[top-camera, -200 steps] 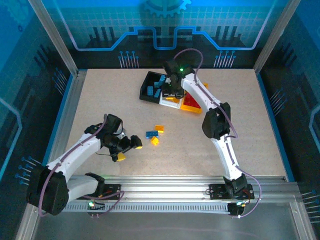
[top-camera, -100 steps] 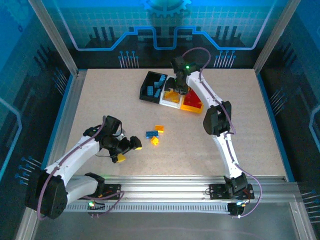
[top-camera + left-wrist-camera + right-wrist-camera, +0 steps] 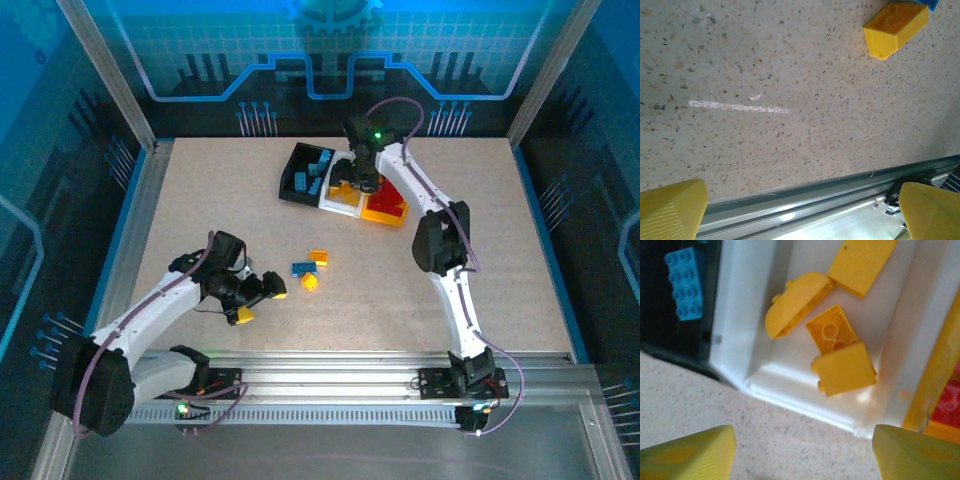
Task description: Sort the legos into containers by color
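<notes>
Table: speckled and flat. The bins sit at far centre, and three loose bricks lie nearer the middle.

Bins, joined in a row:
- black bin holds blue bricks
- white bin holds four yellow ones
- yellow bin holds red

Right gripper: hangs over the near rim of the white bin. Jaws are spread wide with nothing between them. A yellow brick lies just beyond, inside the white bin, touching a neighbour.

Left gripper: low over bare table by the front rail. Jaws are fully apart and empty.

Loose bricks, well apart from the bins:
- blue brick
- orange brick, just beside the blue one
- small yellow brick, nearest the left gripper, its hollow underside turned toward that wrist camera

Handling, my judgement: the bricks are light, rigid hard plastic with smooth walls. They won't crush, but they could skid on the table or squirt out of a skewed pinch. Grip across two flat, parallel side walls, squarely and low, and avoid studs and corners. The sort looks nearly done, with three bricks outstanding.
</notes>
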